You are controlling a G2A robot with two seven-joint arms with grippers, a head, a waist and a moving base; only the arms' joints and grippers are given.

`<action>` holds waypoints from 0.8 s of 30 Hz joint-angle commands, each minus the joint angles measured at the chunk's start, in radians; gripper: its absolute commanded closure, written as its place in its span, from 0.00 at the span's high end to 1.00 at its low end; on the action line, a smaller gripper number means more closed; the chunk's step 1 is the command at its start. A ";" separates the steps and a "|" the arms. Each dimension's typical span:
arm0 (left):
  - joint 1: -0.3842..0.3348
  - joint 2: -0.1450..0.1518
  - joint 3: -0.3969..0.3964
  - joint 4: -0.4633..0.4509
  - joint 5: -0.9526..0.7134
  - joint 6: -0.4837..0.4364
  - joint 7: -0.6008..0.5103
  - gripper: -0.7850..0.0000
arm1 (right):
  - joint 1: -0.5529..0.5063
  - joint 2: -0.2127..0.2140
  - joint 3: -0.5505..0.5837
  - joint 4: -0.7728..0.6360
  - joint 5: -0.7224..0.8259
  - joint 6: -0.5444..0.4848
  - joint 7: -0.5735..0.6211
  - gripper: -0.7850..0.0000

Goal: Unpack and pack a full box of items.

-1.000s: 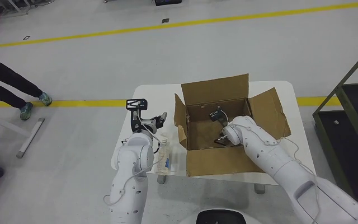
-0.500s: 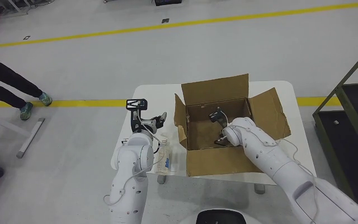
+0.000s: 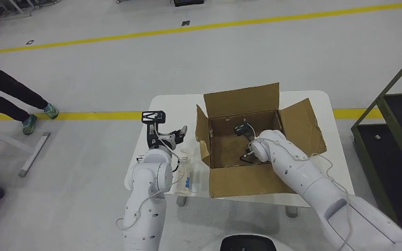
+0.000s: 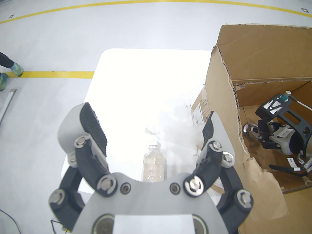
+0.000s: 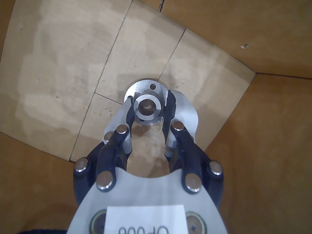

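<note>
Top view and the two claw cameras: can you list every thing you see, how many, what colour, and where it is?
table: one, white, on the grey floor.
cardboard box: one, brown, flaps open, on the table.
metal ring: one, silver, on the box's floor.
bottle: one, clear with a white cap, lying on the table beside the box.
floor lines: two, yellow, one beyond the table, one passing behind it.
rack: one, dark, on the floor to the robot's right.
left claw: one, grey and black, open, above the bottle.
right claw: one, grey and black, inside the box, closing on the metal ring's raised middle.
</note>
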 commanded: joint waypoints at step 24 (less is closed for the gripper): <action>0.000 0.000 0.000 0.000 0.000 0.000 0.000 1.00 | -0.080 0.067 0.175 -0.307 -0.001 -0.057 -0.031 0.00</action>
